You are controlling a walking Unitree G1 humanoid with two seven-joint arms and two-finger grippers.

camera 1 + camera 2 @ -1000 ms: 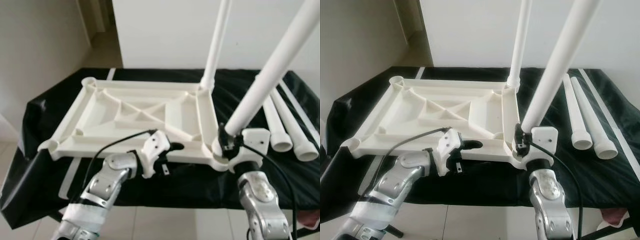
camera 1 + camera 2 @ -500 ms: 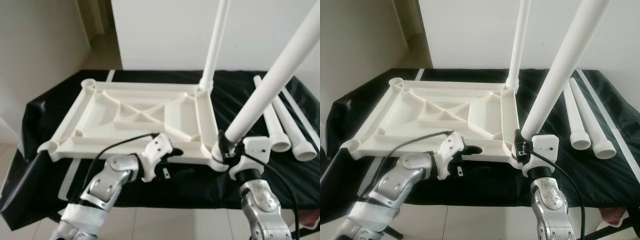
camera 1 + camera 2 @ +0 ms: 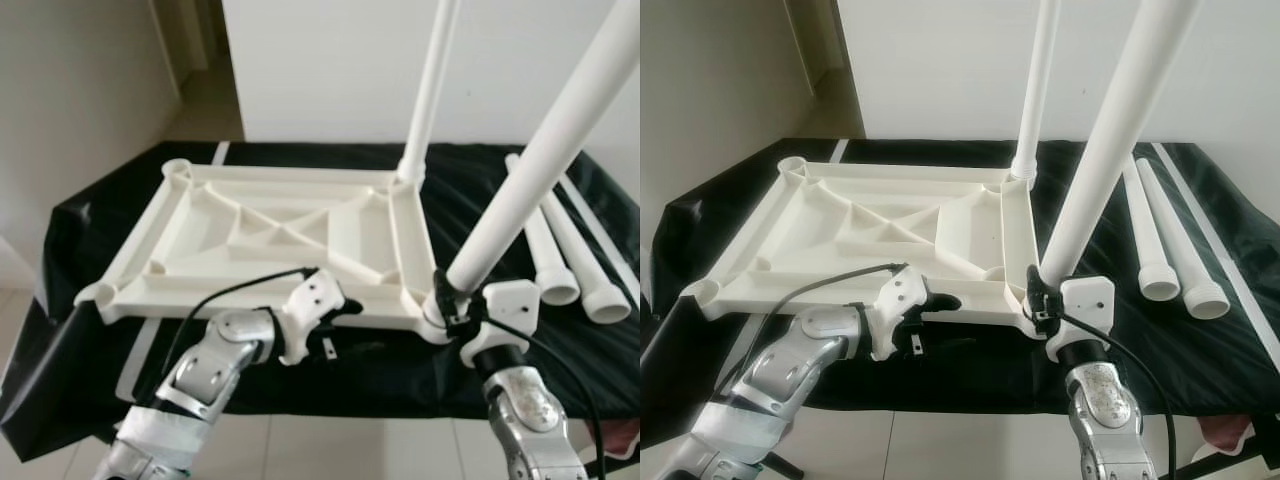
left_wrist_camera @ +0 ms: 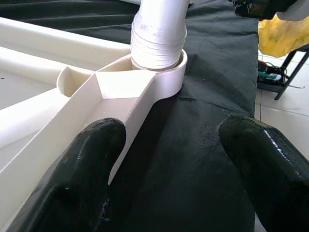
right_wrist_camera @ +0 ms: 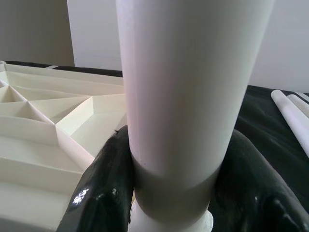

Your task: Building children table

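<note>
The white table top (image 3: 130, 255) lies upside down on a black-covered table. One white leg (image 3: 430, 90) stands upright in its far right corner socket. A second leg (image 3: 540, 160) leans to the right, its ribbed base (image 4: 159, 34) sitting in the near right corner socket (image 4: 166, 79). My right gripper (image 3: 450, 300) is shut on this leg just above the socket, its fingers (image 5: 106, 183) hugging both sides of the leg (image 5: 188, 96). My left gripper (image 3: 345, 310) is open at the top's near edge. One of its fingers (image 4: 91, 159) is against the rim, the other over the cloth.
Two loose white legs (image 3: 548, 250) (image 3: 592, 262) lie side by side on the black cloth (image 3: 380, 360) at the right. A white wall stands behind the table, and a doorway opens at the far left. Something yellow (image 4: 285, 34) lies beyond the table's edge.
My right gripper and the lower end of the leaning leg have moved a little. The left gripper has barely shifted.
</note>
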